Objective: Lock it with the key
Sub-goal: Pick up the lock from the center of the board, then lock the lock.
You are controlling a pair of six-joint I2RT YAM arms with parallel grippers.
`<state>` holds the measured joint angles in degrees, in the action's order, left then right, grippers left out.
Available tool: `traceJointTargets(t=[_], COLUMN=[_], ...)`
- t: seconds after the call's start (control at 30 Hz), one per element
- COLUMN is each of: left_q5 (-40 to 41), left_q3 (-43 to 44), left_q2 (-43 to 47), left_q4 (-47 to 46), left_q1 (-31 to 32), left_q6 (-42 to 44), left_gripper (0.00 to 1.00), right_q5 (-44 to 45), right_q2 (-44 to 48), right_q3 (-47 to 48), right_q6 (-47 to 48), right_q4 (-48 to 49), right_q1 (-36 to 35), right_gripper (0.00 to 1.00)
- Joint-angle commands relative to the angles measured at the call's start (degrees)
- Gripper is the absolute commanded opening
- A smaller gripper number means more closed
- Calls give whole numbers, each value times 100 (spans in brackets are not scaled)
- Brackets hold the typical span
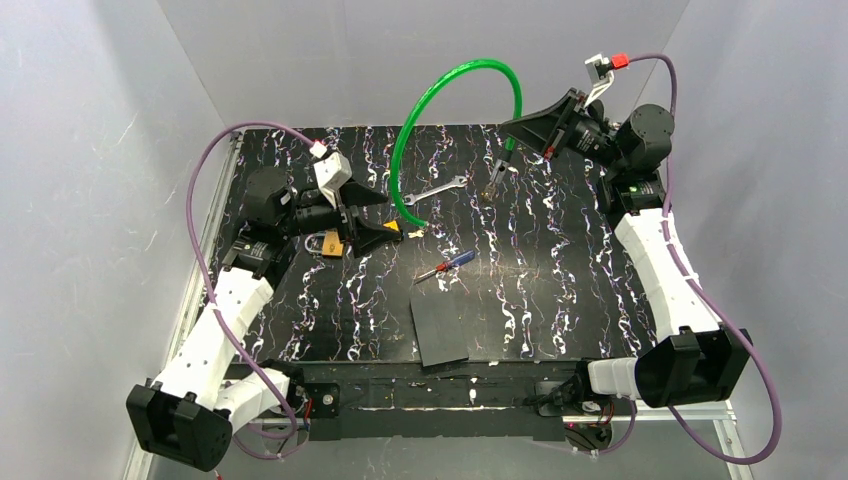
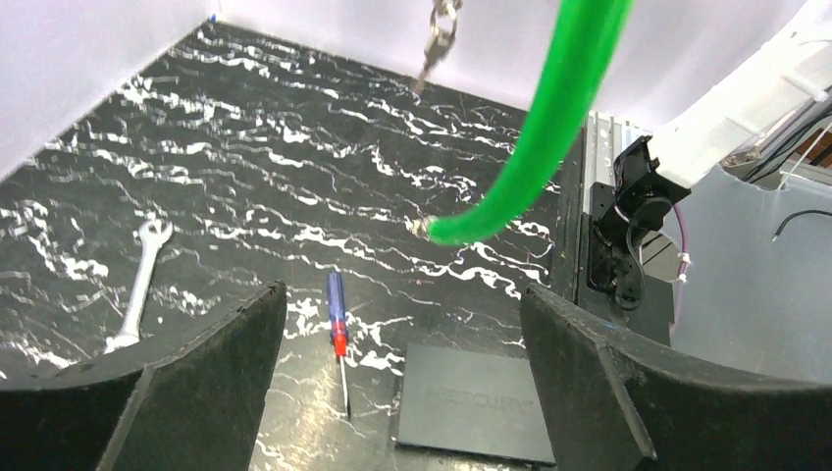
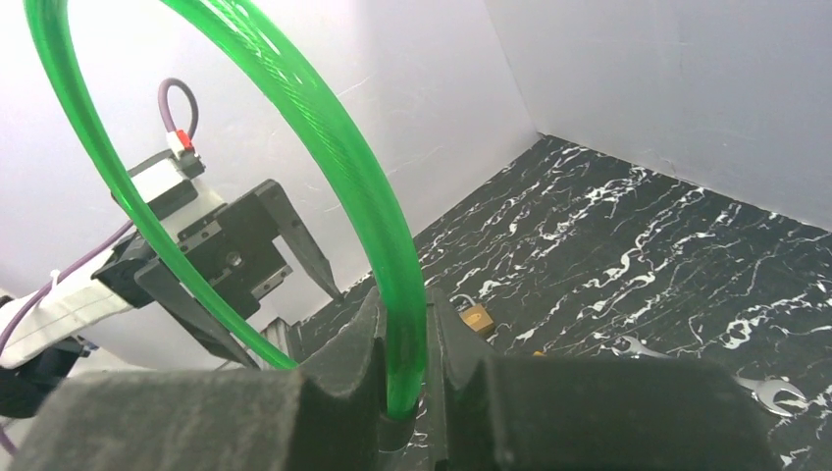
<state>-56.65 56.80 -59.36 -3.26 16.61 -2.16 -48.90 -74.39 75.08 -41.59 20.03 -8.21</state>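
Near edge: flat black square pad (image 1: pixel 440 330), then red-and-blue-handled screwdriver (image 1: pixel 446 264).

Mid-bench (image 1: pixel 560 290): left pincer (image 1: pixel 385 218) is released, nothing between its fingers. Square brass padlock (image 1: pixel 333 243) close by.

Far: right pincer (image 1: pixel 499 170) clenched on translucent green hose loop (image 1: pixel 455 75), tiny silvery key hanging from its black end.

Judgement: key light, rigid, its thin blade likely slippery. Pinch the head.
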Motion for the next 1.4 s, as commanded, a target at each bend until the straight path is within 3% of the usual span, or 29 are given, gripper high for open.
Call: traceJointTargets(t=[0.0,0.17,0.43,0.67,0.77,0.87,1.07,1.27,1.37], left_q5=[-485,-904,-800,-846,-672,-266,914,1322,1160], left_q3=[458,455,673,719,442,-136,-1340,-1294,-827], left_q2=[14,7,-259,-596,-719,-869,-1257,-1443,-1230], left_q4=[-611,-677,-690,-729,-715,-625,18,412,707], left_q1=[32,166,584,886,960,1046,1537,1627,1621], left_q6=[3,341,486,304,29,119,1819,2096,1660], left_gripper=[85,82,79,33,0,0,0,0,0], right_q5=[-147,-149,-208,-171,-93,-21,116,189,181], right_q2=[101,76,65,74,25,-19,-110,-194,-206], right_q3=[-77,-99,-159,-248,-226,-217,-241,-234,-236], right_q6=[-532,-560,-620,-895,-1142,-1401,-1803,-2137,-1963], right_q4=[939,968,1032,1282,1462,1665,1997,2344,2230], right_q1=[30,30,30,30,30,30,52,131,135], right_gripper=[1,1,1,1,1,1,1,1,1])
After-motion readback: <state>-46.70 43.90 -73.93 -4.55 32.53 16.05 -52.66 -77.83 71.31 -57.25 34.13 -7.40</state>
